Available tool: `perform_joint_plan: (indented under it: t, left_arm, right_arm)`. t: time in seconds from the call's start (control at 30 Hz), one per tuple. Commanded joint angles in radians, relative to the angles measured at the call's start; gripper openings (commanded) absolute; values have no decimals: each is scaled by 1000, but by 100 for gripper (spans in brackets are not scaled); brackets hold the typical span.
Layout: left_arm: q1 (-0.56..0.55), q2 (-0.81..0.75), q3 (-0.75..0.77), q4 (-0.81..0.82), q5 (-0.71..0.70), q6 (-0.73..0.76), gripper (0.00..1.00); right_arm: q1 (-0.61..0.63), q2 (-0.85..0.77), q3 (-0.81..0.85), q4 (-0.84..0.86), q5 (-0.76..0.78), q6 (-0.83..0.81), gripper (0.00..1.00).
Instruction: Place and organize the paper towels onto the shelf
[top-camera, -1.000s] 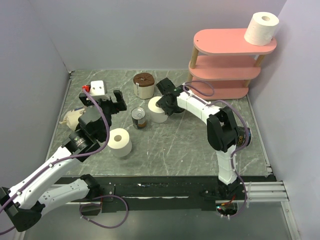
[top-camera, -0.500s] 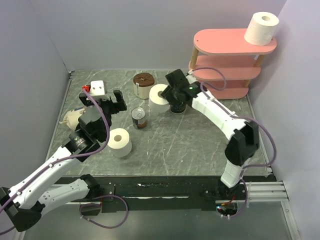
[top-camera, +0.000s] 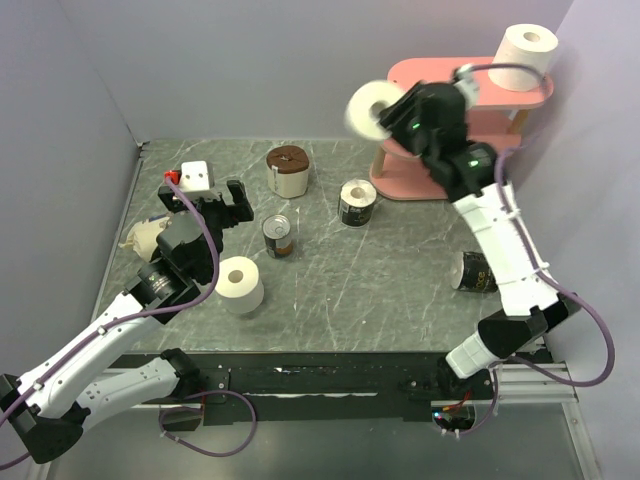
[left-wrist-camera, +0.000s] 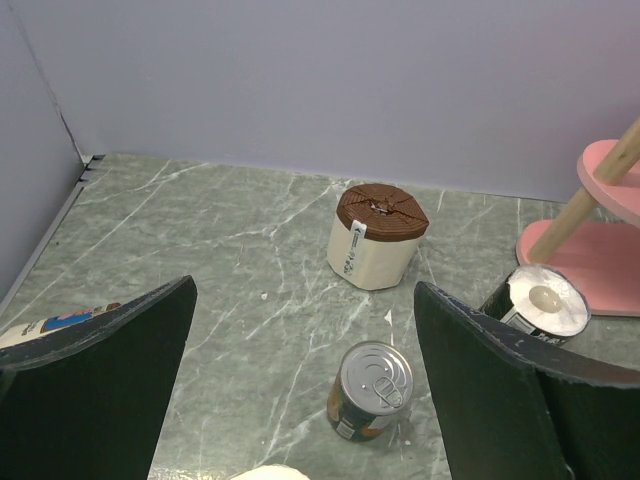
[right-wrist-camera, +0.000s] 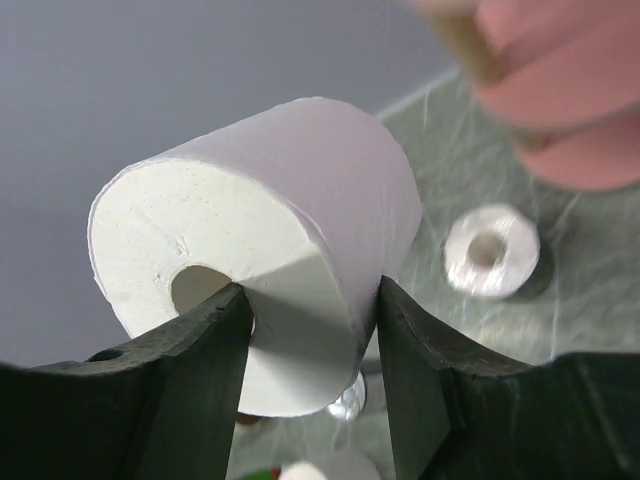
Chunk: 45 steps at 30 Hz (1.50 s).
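My right gripper (top-camera: 388, 113) is shut on a white paper towel roll (top-camera: 370, 107), held high in the air just left of the pink shelf's top board (top-camera: 450, 82). In the right wrist view the fingers (right-wrist-camera: 195, 380) squeeze the roll's wall, one in the core hole and one on the outside. Another white roll (top-camera: 527, 55) stands on the shelf's top board at its right end. A white roll (top-camera: 240, 283) stands on the table by my left arm. A black-printed roll (top-camera: 357, 203) stands mid-table and another (top-camera: 475, 272) lies at the right. My left gripper (top-camera: 215, 203) is open and empty.
A metal can (top-camera: 277, 236) stands mid-table and shows below my left gripper (left-wrist-camera: 370, 388). A brown-topped tub (top-camera: 287, 170) sits behind it. A cream packet (top-camera: 142, 238) lies at the far left. Grey walls enclose the table.
My right arm has lifted the white roll off the table and swung it up and right toward the shelf's top board. The black-printed roll behind it now shows. The left arm has not moved.
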Motion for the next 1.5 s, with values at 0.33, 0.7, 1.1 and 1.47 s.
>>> perform_joint_plan:
  t: [0.33, 0.7, 1.1, 1.47]
  left_arm:
    - [-4, -7, 2, 38, -6, 16, 96]
    - [-4, 1, 0, 41, -9, 24, 96]
    - [-4, 8, -1, 41, -6, 30, 96]
    - [-4, 5, -1, 41, -3, 30, 96]
  right_arm:
    - [-377, 137, 400, 34, -36, -128, 42]
    - [-494, 237, 461, 61, -111, -99, 42]
    - [-535, 289, 475, 72, -145, -59, 43]
    - [-560, 331, 511, 75, -159, -40, 48]
